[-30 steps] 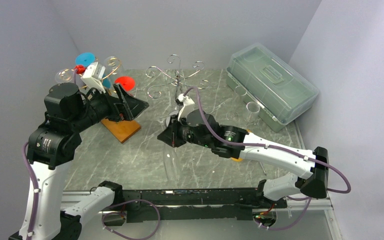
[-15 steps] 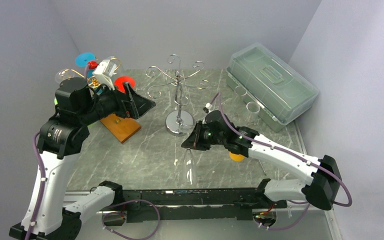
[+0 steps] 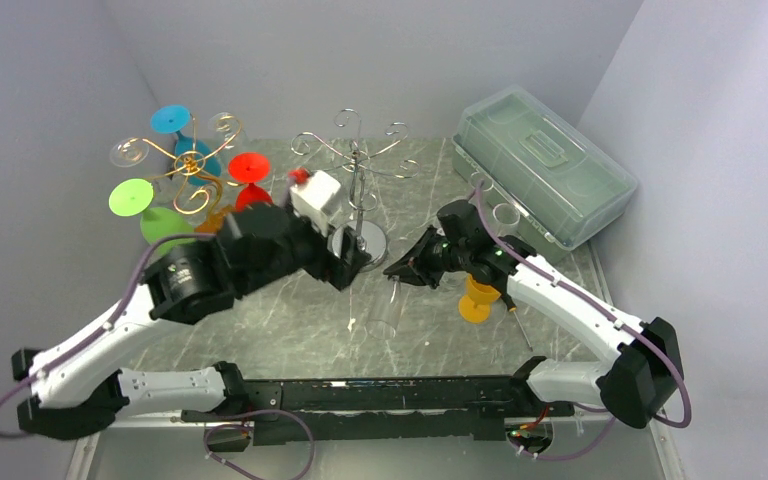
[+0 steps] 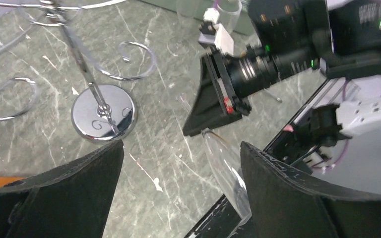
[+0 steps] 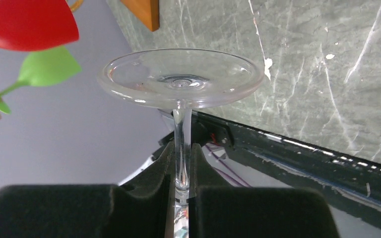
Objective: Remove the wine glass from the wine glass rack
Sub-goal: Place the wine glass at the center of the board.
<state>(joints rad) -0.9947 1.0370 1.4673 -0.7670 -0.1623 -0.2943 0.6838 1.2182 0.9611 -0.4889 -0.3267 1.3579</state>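
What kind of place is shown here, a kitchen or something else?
Probably a robot test cell, not a home: plain grey walls enclose a marble-look table, the left arm and right arm are mounted at its near edge, and the silver rack looks like a staged prop.

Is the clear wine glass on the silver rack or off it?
Off: the glass is clear of the rack, its stem clamped in the right gripper.

Grey lidded box (image 3: 545,170), marble tabletop (image 3: 280,310)
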